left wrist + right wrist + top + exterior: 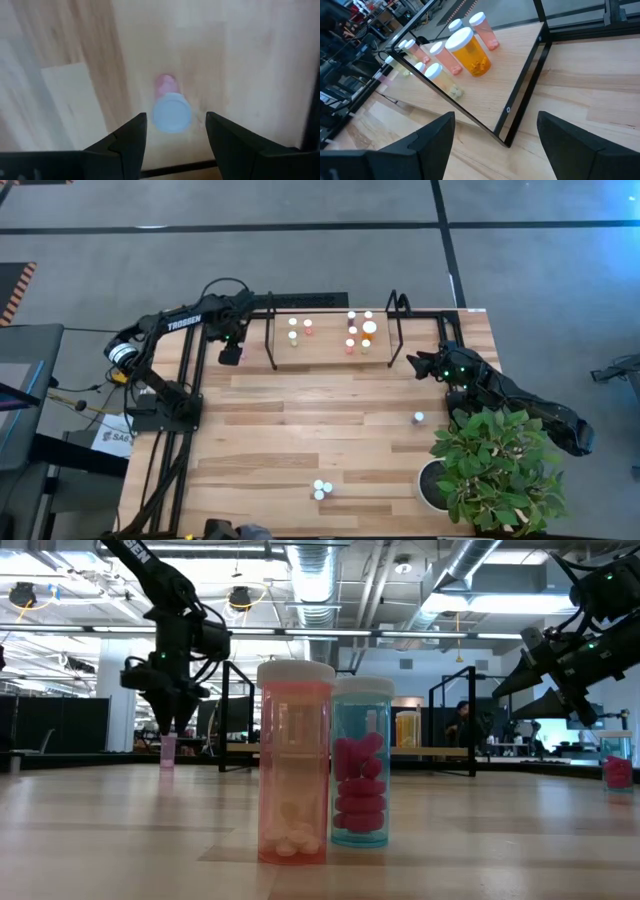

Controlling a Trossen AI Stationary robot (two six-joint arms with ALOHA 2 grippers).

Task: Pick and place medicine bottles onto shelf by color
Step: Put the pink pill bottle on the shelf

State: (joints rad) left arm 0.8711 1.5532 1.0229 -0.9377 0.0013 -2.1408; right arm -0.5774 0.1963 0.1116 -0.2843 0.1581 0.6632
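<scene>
A small pink-bodied medicine bottle with a pale round cap (170, 111) stands upright on the plank tabletop (300, 420), just outside the left end of the light wooden shelf framed in black tubing (330, 345). It sits directly beneath the left gripper (175, 137), long axis pointing up between the half-spread fingers, which hold nothing. The right gripper (495, 145) waits wide open and empty at the shelf's far end, so the left arm is clearly nearer.

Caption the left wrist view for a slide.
Left gripper open above an upright pink bottle on the wooden board.
</scene>
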